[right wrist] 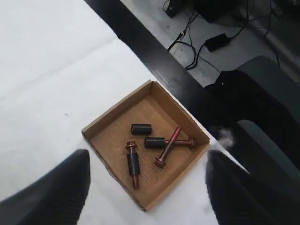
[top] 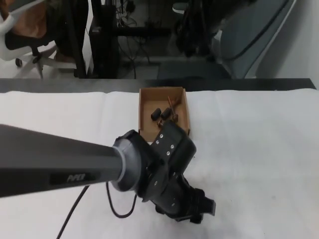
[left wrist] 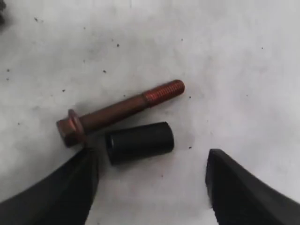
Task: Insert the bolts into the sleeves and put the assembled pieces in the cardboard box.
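One bolt [left wrist: 119,110] lies just beside a sleeve [left wrist: 139,142] on the worktop [left wrist: 234,56], and we see the left pincer [left wrist: 151,171] spread wide near them. The right pincer [right wrist: 146,159], also wide, hangs above the cardboard box [right wrist: 117,107].

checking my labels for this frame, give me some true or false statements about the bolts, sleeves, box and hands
1. A bolt and a sleeve lie side by side on the cloth, not joined. True.
2. The left hand is shut on the bolt. False: the left hand is open and holds nothing.
3. The box is empty. False: the box holds bolts and sleeves.
4. One boxed bolt sits through a sleeve. True.
5. The right hand is open. True.
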Controlling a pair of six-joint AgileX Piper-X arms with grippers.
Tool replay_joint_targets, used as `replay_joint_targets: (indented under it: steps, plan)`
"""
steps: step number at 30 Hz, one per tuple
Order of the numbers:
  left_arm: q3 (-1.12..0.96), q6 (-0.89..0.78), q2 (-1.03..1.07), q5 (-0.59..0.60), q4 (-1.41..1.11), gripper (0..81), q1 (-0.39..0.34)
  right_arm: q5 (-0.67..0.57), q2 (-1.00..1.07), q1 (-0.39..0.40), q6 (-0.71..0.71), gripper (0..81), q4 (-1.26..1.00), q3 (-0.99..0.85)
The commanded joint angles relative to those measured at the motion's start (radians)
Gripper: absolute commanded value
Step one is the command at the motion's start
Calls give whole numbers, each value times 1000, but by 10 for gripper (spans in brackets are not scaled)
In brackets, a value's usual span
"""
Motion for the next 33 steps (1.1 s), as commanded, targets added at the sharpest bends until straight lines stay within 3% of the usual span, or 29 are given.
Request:
replay_joint_targets:
  steps: [1,4,7,10,11,12,15,19,23,29,31,33]
  plan:
    - [-30,5,17,-23,17,619,-2,-17,-39,-4,-1,661,7,-12]
    - [-38,5,35,-30,64,582,-2,-17,-59,-4,-1,661,-8,-12]
    - [-38,5,65,-21,95,444,-2,-32,-73,-4,-1,661,-15,-12]
    - [-38,5,88,8,113,223,-2,-36,-74,-4,-1,661,-5,-12]
    - [-38,7,93,16,133,42,-4,-36,-74,-4,-1,661,5,-12]
    - [-38,14,92,17,138,4,-4,-36,-74,-4,-1,661,17,-12]
    - [-38,158,61,10,197,11,-4,-36,-74,-4,-30,661,88,-8]
    - [-38,518,-2,-144,411,11,4,-36,-74,-4,-54,661,141,30]
    - [-38,792,-20,-166,596,11,44,-36,-74,-4,-9,661,144,63]
    - [-9,839,-20,-181,633,11,138,-73,-76,-4,22,661,154,74]
    - [-11,839,-20,-169,631,113,165,-90,-76,-4,30,661,161,74]
    - [-12,829,-27,-144,634,293,186,-90,-76,-4,20,661,182,74]
